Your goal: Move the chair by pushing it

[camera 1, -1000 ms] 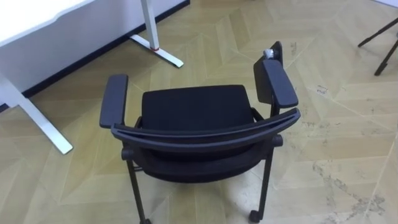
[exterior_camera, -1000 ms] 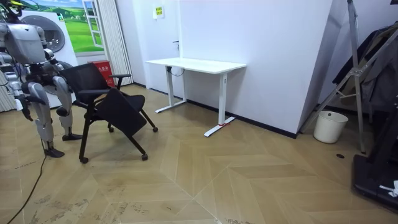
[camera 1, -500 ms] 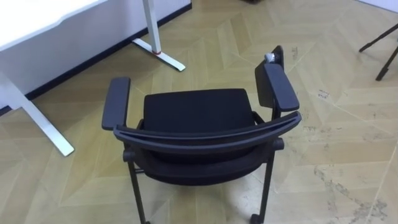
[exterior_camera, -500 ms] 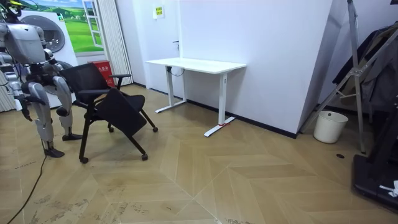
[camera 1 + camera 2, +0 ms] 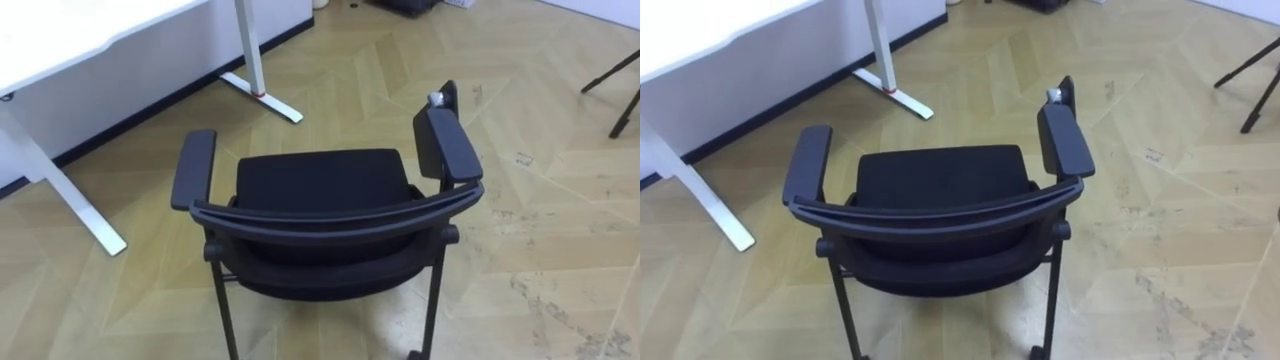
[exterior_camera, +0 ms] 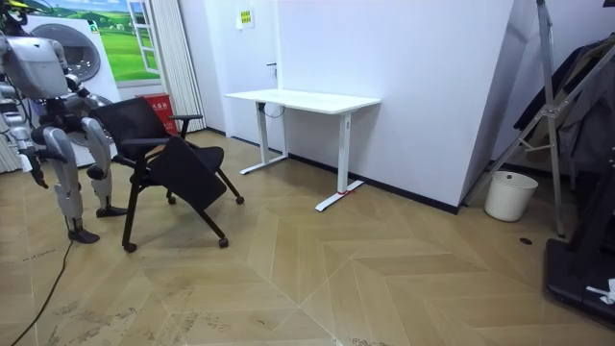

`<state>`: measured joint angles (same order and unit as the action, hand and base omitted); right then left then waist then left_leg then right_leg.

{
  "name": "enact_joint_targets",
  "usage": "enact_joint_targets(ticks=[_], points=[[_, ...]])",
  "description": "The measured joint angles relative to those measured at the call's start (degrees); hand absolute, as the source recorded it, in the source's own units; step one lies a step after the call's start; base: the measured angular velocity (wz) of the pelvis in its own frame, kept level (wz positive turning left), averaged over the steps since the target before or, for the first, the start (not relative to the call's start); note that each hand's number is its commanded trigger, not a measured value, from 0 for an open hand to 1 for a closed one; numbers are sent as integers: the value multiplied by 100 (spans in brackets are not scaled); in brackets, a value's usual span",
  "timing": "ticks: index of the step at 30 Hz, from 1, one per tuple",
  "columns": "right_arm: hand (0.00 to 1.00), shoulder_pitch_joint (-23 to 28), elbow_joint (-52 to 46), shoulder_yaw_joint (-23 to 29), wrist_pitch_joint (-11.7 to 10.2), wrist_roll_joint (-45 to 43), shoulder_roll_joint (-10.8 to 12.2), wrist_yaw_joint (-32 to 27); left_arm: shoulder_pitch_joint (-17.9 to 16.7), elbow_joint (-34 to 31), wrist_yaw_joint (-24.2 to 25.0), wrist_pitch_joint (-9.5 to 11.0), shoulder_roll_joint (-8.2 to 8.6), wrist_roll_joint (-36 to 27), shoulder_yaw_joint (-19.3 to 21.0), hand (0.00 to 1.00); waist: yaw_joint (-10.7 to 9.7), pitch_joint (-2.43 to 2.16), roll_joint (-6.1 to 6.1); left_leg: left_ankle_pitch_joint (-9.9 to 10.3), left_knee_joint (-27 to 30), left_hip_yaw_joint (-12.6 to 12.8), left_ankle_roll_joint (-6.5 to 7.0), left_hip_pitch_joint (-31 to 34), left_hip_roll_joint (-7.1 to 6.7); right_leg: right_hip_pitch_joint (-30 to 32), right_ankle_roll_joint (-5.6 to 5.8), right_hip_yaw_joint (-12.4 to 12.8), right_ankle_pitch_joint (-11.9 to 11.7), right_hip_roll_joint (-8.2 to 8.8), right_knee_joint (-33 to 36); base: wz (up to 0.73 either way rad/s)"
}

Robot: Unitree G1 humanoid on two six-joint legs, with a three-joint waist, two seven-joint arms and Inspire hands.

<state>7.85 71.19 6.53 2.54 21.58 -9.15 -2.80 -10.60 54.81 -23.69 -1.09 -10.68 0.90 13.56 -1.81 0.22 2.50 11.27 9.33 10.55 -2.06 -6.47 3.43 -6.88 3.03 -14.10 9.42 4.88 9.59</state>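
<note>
Chair (image 5: 318, 196) has stayed put, only the camera shifted; it stands just ahead of the robot hand (image 6: 36, 165), whose state I cannot tell

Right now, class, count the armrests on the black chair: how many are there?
2. The left armrest is on the chair's side nearer the white desk; the right armrest is on the opposite side.

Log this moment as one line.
object: black chair with armrests, on wooden floor | ahead-left: white desk | robot: standing behind chair
</note>
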Motion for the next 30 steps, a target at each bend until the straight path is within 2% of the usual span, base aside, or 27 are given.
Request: enact_joint_targets(ticks=[3,5,8,9,10,12,13,15,16,19,21,22,25,30], points=[[0,13,-3,48,-1,-39,-83,39,21,-656,-201,-3,-58,456,6,0,-24,18,77,0,-13,2,0,-5,-2,2,1,-5,0,-1,-6,0],[0,1,-14,53,-1,-64,-132,46,180,-1101,-309,-9,-140,895,-20,0,-58,27,146,0,-15,-9,0,30,-6,19,6,-5,4,-2,-10,0],[0,-23,-19,170,-5,-161,-176,57,438,-1305,-373,-9,-202,1602,-15,0,-99,-1,249,-1,-16,1,1,75,-11,62,6,10,4,-1,-18,0],[0,-21,-9,188,-5,-159,-177,64,475,-1356,-374,-10,-208,1751,-15,0,-111,-3,251,-1,-17,1,1,88,-11,79,6,6,4,-1,-18,0],[0,-20,0,211,-4,-146,-181,99,505,-1576,-373,-44,-213,2015,-20,0,-137,-23,279,-1,-15,-3,1,101,-11,95,6,-4,4,0,-18,0],[0,-4,0,204,-3,-101,-191,112,511,-2168,-373,-95,-215,2494,-90,0,-169,-18,266,-1,-14,-3,1,101,-10,106,6,6,5,0,-18,0],[0,-6,-13,177,-3,-106,-192,111,574,-2439,-380,-94,-244,2837,-174,0,-165,-1,231,-2,-15,-1,1,92,-11,98,6,7,4,4,-14,0],[0,-29,-17,152,-3,-114,-190,121,697,-2561,-382,-97,-329,3256,-319,0,-158,-12,209,-2,-15,0,1,77,-12,75,6,12,4,4,-17,0],[0,-48,-18,155,-7,-159,-189,149,705,-2712,-368,-117,-348,3457,-354,0,-238,-20,198,-2,-15,1,1,76,-12,73,6,18,4,4,-20,0],[0,-97,-18,152,-24,-173,-190,173,707,-3052,-359,-125,-347,3852,-510,0,-281,-32,141,-2,-15,13,1,67,-11,70,6,77,4,-3,-34,-2],[0,-73,-7,143,-24,-169,-190,174,699,-3110,-351,-157,-345,4071,-648,0,-332,-20,84,-2,-14,12,1,65,-15,43,6,113,4,-9,-76,0],[0,-50,-7,123,-23,-165,-190,177,698,-3117,-351,-204,-345,4272,-811,0,-345,-27,77,-2,-5,14,1,71,-18,50,6,155,4,-10,-75,0],[0,-67,-6,88,-13,-150,-182,232,696,-3117,-316,-258,-337,4737,-1195,0,-369,-8,46,-2,-5,24,1,106,-17,95,3,291,2,-33,-78,0],[0,-158,1,90,-24,-197,-176,249,706,-3118,-306,-265,-324,5129,-1544,0,-517,-14,96,-1,-7,16,1,131,-17,117,0,308,0,-39,-92,0]])
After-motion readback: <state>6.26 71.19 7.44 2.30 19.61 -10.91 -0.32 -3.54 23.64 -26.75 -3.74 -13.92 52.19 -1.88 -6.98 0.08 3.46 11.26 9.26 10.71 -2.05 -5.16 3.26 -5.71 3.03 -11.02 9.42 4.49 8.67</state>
